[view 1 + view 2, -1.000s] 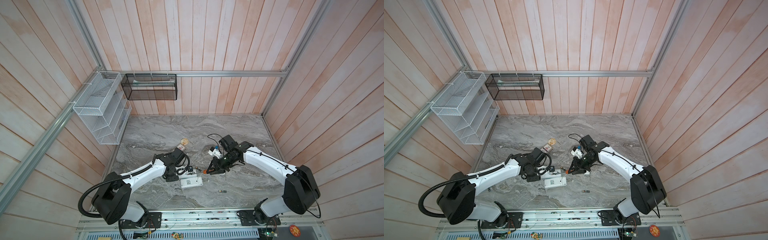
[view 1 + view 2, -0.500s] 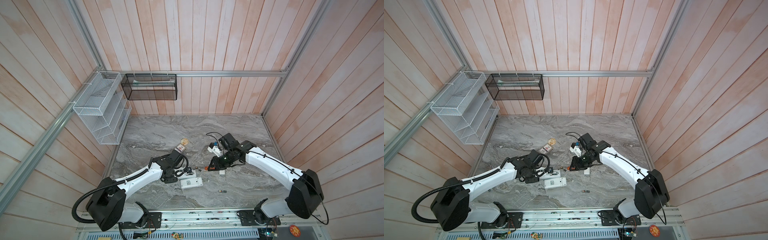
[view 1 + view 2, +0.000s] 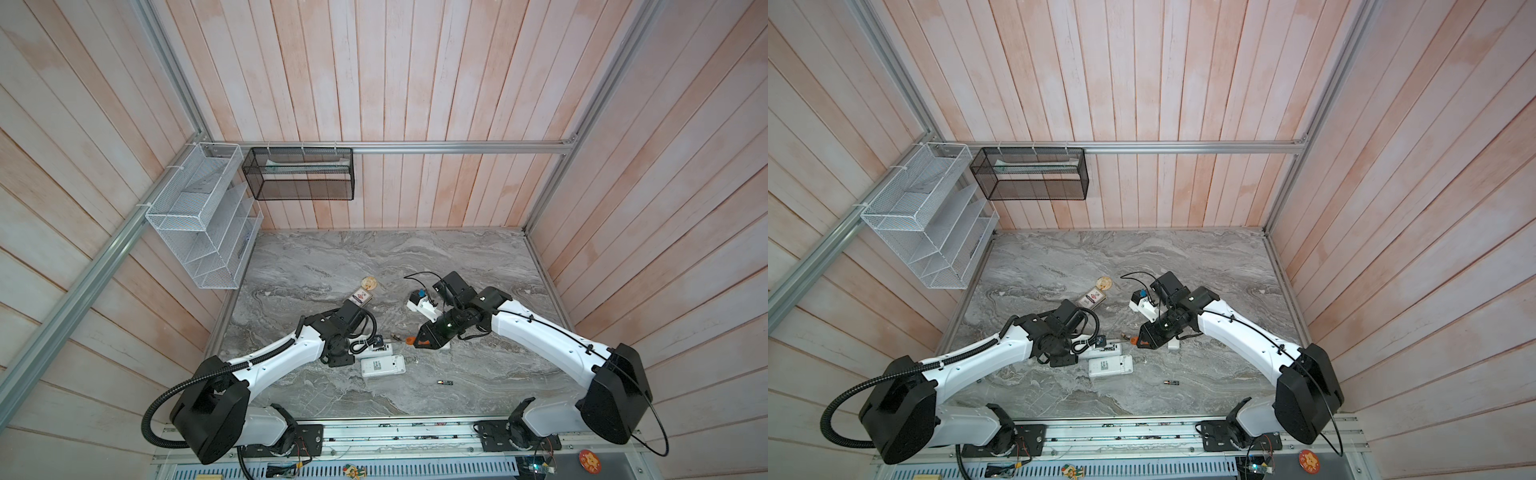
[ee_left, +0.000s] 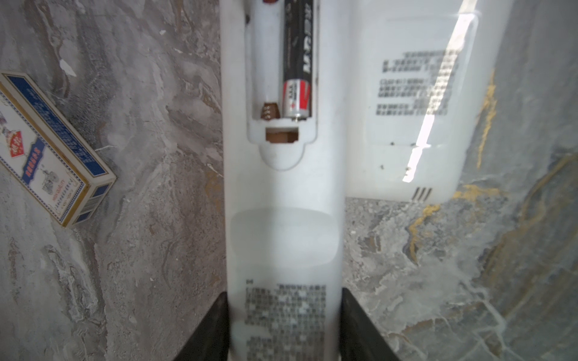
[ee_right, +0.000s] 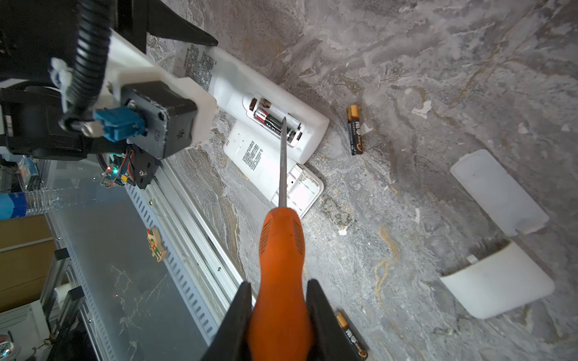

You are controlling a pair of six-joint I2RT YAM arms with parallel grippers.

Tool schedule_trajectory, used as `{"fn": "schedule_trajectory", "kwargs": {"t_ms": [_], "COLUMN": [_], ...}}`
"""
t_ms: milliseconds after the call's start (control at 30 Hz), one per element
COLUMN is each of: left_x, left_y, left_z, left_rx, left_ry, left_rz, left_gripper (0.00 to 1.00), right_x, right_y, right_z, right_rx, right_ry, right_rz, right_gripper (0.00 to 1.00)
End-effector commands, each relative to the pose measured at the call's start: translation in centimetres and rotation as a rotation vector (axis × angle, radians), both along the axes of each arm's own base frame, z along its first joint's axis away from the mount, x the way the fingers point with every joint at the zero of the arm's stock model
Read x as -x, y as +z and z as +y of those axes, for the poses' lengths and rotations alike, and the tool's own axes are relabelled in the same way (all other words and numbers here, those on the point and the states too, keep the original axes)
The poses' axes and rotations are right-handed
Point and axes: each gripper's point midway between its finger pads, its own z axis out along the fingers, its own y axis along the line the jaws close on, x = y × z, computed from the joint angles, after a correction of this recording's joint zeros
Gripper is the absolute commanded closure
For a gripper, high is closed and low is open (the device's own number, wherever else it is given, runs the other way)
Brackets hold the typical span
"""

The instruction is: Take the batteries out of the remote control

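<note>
In a top view I see my left gripper (image 3: 365, 351) and right gripper (image 3: 416, 341) close together over the table (image 3: 457, 257), with a loose battery (image 3: 444, 382) lying apart near the front. Left wrist view: fingers clenched on the white remote (image 4: 283, 218), one seated battery (image 4: 297, 62) in its open compartment (image 4: 266, 62). Right wrist view: jaws clamped on the orange screwdriver (image 5: 281, 265), tip at that battery.

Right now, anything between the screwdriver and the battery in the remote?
Nothing visible. The remote has its compartment open, the battery exposed; the screwdriver in the right gripper points straight at it. The left gripper clamps the remote's other end.
</note>
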Motion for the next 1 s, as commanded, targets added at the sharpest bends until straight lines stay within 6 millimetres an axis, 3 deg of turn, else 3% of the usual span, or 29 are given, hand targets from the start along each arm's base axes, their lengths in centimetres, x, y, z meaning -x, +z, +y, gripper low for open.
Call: {"fn": "schedule_trajectory", "kwargs": {"t_ms": [0, 200, 233, 333, 567, 600, 633, 667, 967], "left_x": [0.6, 0.0, -0.2, -0.6, -2.2, -2.5, -2.8, -3.1, -3.2], "left_y": [0.1, -0.4, -0.6, -1.4, -3.1, -3.1, -3.0, -2.8, -0.4], "left_z": [-0.3, -0.2, -0.2, -0.4, 0.1, 0.2, 0.3, 0.4, 0.6], "left_rx": [0.021, 0.0, -0.004, -0.012, -0.02, -0.013, -0.007, 0.0, 0.083], "left_ry": [-0.032, -0.029, -0.03, -0.047, -0.022, -0.005, 0.011, 0.024, 0.213], "left_rz": [0.008, -0.01, -0.016, -0.028, -0.083, -0.09, -0.095, -0.101, -0.095], "left_gripper": [1.0, 1.0, 0.96, 0.68, 0.35, 0.27, 0.1, 0.0, 0.0], "right_x": [0.2, -0.4, -0.6, -1.0, -1.7, -1.8, -2.0, -2.1, -5.3], "right_y": [-0.6, -0.4, -0.4, -0.5, 1.3, 1.6, 1.8, 1.9, 1.6], "right_z": [-1.0, -0.8, -0.8, -0.8, -0.4, -0.4, -0.5, -0.6, -0.3], "right_rx": [0.067, 0.065, 0.072, 0.092, 0.062, 0.056, 0.051, 0.049, 0.039], "right_ry": [0.028, 0.014, 0.009, 0.001, -0.014, -0.021, -0.029, -0.035, -0.069], "right_rz": [-0.032, -0.046, -0.047, -0.044, -0.072, -0.077, -0.078, -0.078, -0.058], "right_gripper": [0.97, 0.97, 0.97, 0.97, 0.97, 0.97, 0.97, 0.97, 0.97]}}
